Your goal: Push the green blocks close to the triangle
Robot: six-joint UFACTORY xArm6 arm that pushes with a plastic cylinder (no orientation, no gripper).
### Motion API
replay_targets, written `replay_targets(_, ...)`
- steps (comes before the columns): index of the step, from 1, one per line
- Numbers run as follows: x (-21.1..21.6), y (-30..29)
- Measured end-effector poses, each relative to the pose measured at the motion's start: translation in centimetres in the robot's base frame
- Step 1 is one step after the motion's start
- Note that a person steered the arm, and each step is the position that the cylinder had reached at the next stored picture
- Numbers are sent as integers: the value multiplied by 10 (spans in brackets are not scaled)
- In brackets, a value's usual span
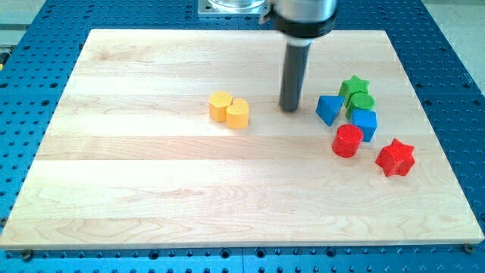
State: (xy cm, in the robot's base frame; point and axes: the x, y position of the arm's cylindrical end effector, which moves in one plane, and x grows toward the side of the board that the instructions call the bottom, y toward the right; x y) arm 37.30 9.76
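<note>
green star block (354, 85): flat on board, view's upper right | green round block (361, 101): touching star's lower edge | blue triangle block (328, 109): just left of both greens, touching

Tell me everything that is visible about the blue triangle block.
The blue triangle block is a small wedge-shaped piece with a smooth, matte painted look. It lies flat on the wooden board, at the view's right, one corner pointing to the view's bottom. The green star and the green block sit just at its right, so close they may touch it. My tip stands just to its left, apart from it.
</note>
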Motion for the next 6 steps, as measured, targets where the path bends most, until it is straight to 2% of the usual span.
replay_targets(1,-41,25)
replay_targets(2,-58,62)
replay_targets(3,-54,108)
replay_targets(4,-32,121)
replay_targets(6,-17,116)
